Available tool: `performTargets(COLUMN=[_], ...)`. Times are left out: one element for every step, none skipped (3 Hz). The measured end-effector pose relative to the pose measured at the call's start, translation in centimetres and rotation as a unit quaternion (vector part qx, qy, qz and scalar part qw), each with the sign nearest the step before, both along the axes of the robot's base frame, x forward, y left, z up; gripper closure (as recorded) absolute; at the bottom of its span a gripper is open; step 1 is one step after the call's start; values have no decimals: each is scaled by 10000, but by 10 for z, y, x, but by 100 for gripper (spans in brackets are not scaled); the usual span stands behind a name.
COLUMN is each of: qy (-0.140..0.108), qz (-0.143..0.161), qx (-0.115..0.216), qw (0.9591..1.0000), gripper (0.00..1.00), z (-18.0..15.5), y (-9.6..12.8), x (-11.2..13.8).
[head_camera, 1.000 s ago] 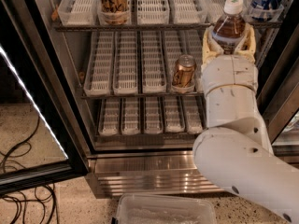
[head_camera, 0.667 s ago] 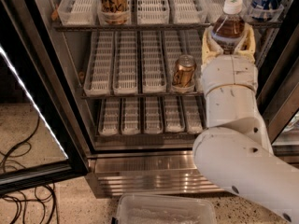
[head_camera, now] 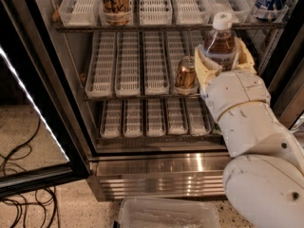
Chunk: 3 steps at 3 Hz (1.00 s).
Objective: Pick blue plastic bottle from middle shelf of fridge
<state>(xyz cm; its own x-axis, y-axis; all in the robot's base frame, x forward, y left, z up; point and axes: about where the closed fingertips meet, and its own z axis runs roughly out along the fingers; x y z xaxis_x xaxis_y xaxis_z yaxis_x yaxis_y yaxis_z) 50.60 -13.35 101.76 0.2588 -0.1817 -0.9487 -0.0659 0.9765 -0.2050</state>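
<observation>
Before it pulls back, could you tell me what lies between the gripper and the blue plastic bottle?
Nothing, in the camera view: the gripper, at the right end of the middle shelf, clasps the blue plastic bottle, fingers touching it.

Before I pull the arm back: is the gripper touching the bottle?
Touching. The camera view shows the gripper with its cream fingers flush against both sides of the bottle, no gap showing, just right of the can.

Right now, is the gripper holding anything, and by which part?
Yes: the gripper is shut on the blue plastic bottle, fingers clasping its lower body.
</observation>
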Motion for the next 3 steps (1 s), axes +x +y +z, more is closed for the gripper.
performTargets(qy=[318, 430, 507], qz=[803, 1465, 1633], qx=[-205, -30, 315], qw=[9961, 9883, 9848], gripper=[100, 100, 100], z=[-19, -21, -19], y=[36, 69, 77], x=[-23, -46, -47])
